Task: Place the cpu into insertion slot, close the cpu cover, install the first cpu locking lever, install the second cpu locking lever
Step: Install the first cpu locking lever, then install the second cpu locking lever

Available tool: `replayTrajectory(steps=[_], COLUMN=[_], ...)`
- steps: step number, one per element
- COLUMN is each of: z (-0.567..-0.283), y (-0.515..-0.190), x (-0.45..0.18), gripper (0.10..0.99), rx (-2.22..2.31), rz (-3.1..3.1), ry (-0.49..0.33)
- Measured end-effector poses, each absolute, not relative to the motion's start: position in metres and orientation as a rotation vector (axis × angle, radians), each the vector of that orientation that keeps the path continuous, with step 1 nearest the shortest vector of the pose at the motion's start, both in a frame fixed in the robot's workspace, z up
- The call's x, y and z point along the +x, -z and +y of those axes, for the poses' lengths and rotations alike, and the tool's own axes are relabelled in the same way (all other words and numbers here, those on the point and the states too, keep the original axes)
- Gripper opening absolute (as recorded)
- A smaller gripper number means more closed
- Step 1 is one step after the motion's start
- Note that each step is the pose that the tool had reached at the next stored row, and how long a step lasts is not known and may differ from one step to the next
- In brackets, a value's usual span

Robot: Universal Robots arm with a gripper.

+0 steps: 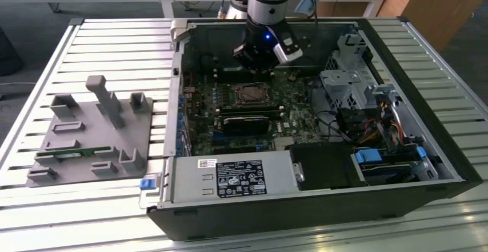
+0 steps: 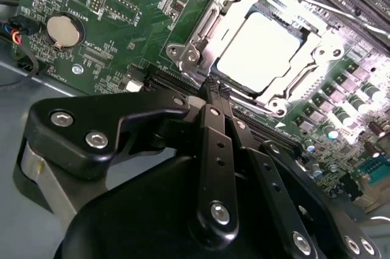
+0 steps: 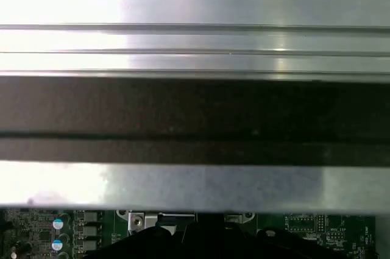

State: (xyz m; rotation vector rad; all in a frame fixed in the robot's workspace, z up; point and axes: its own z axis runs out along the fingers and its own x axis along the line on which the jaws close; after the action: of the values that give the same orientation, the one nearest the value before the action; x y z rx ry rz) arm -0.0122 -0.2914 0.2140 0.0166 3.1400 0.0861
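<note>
Gripper clenched, empty, tips at socket's edge; cpu seated under cover. Risk: tips slip, scrape board.

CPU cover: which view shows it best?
The second wrist view: the cpu cover lies flat around the bright cpu, just beyond the gripper. The exterior view shows it small, below the gripper. The first wrist view catches a silvery edge that may be it.
</note>
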Motion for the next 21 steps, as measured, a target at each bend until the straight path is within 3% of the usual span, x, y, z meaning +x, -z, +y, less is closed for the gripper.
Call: replayTrajectory(steps=[21], z=[-0.302], y=[-0.214], x=[-0.009], gripper=[0.106], rx=[0.017], rz=[3.14], ry=[-0.093])
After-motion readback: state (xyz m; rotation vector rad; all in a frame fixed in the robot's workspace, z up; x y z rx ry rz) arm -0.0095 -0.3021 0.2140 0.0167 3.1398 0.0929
